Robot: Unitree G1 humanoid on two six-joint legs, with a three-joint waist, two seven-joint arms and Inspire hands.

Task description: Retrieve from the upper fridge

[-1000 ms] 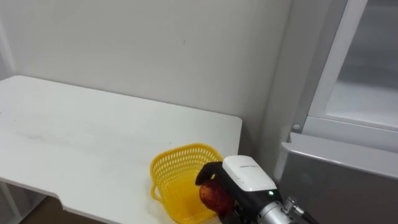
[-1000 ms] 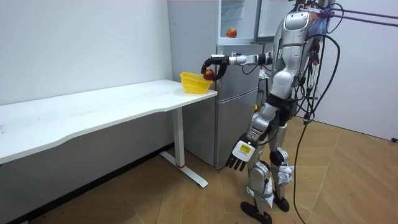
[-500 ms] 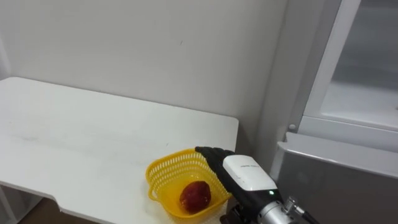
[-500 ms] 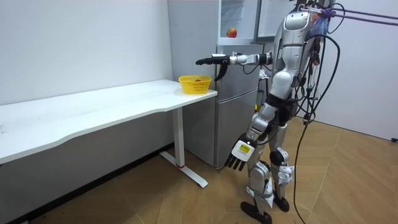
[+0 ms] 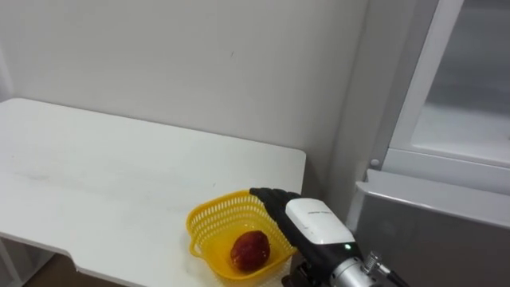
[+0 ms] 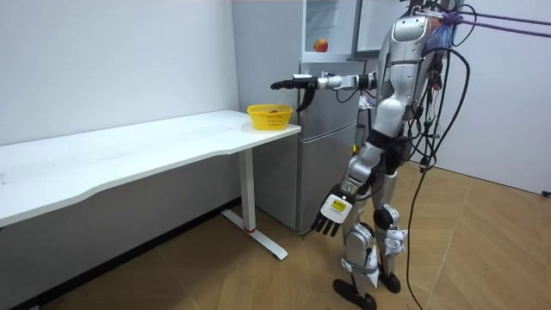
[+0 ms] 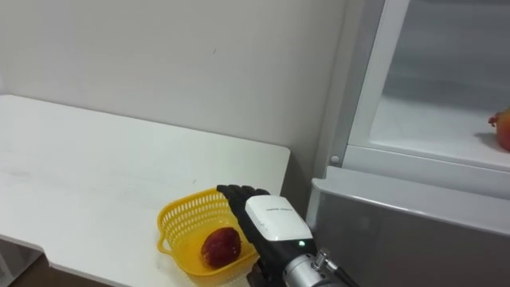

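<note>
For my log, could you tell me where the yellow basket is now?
The basket stands on the table's right end beside the fridge, holding a red fruit, just below the right robot hand.

The right hand (image 5: 313, 226) turns its white back to the camera, so its palm is hidden. Its wrist runs off the bottom edge at the lower right of the frame. Its dark fingers (image 5: 269, 197) cover the right part of the yellow basket's (image 5: 209, 214) rim; whether they touch it cannot be told. At the far right of the right eye view, a red fruit (image 7: 503, 132) on the fridge (image 7: 414, 199) shelf is cut by the frame's edge, its kind unclear. The fridge's upper compartment runs off the top and right. The counter (image 5: 119, 175) is cropped at left and bottom. In the room view the basket's inside is too small to read.
</note>
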